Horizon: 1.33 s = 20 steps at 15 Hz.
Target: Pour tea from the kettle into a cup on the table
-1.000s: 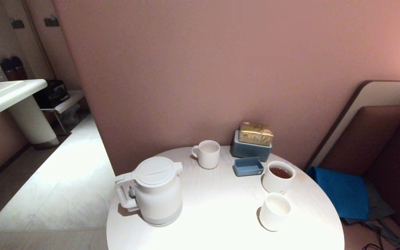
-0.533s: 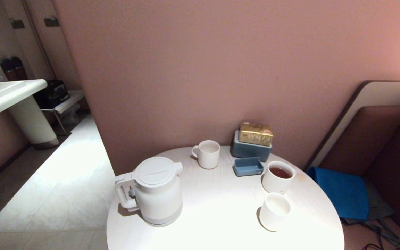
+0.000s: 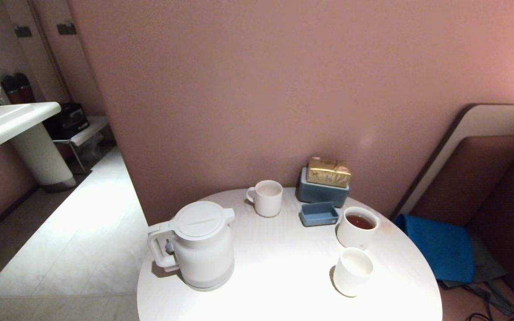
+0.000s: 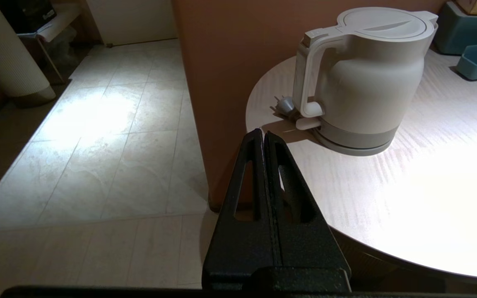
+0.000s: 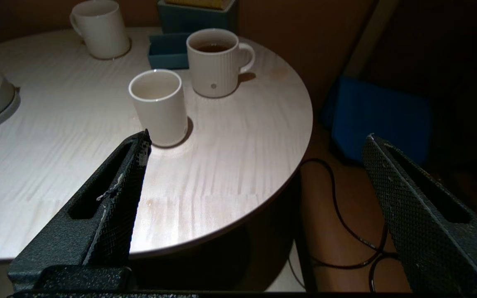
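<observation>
The white kettle stands upright with its lid shut at the near left of the round white table, handle towards the left edge. The small plain handleless cup stands at the near right and looks empty. Behind it a ribbed white mug holds reddish-brown tea. Neither gripper shows in the head view. In the left wrist view my left gripper is shut and empty, off the table's edge short of the kettle. My right gripper hangs open before the table's right rim, one fingertip near the cup.
A white mug with a handle stands at the back. A blue box with a gold packet and a small blue tray sit by the wall. A plug lies beside the kettle's base. A cable loops on the floor.
</observation>
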Tool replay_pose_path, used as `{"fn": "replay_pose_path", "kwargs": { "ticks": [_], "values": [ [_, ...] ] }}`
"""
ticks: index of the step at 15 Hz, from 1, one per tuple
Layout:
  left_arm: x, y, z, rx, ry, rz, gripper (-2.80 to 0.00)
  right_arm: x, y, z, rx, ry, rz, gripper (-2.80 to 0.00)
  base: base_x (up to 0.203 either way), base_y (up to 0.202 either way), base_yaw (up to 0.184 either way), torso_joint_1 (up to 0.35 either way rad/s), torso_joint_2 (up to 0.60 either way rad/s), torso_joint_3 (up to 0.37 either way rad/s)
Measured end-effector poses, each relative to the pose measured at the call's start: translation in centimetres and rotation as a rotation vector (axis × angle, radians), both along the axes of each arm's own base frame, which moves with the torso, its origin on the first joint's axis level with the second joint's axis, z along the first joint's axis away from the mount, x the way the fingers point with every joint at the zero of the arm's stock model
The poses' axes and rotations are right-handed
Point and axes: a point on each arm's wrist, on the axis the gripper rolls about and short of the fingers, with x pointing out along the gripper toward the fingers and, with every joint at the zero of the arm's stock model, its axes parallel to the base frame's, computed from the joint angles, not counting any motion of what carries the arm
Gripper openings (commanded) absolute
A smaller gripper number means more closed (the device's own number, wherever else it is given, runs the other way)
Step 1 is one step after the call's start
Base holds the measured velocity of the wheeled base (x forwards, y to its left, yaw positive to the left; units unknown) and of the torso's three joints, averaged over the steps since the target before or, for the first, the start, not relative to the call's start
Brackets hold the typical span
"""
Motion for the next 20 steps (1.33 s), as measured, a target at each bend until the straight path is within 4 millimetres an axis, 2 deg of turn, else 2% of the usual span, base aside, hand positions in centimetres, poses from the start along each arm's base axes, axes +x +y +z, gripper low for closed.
{"fn": "replay_pose_path", "kwargs": {
  "ticks": [2, 8, 9, 20],
  "values": [
    [0.0, 0.0, 0.0, 0.0, 0.0, 0.0, -2.8, 0.35, -0.02, -0.16, -0.005, -0.045, -0.007, 0.0, 0.0, 0.0, 0.0, 0.0, 0.0, 0.0],
    [0.0, 0.0, 0.0, 0.0, 0.0, 0.0, -2.8, 0.46, -0.01, -0.53, -0.022, -0.033, 0.001, 0.0, 0.0, 0.0, 0.0, 0.0, 0.0, 0.0],
    [0.0, 0.0, 0.0, 0.0, 0.0, 0.0, -2.8, 0.46, -0.01, -0.53, -0.021, -0.033, 0.001, -2.8, 0.0, 0.0, 0.0, 0.0, 0.0, 0.0],
    [0.0, 0.0, 0.0, 0.0, 0.0, 0.0, -2.8, 0.45, -0.01, -0.51, -0.019, -0.035, 0.001, -2.8, 0.0, 0.0, 0.0, 0.0, 0.0, 0.0]
  ]
}}
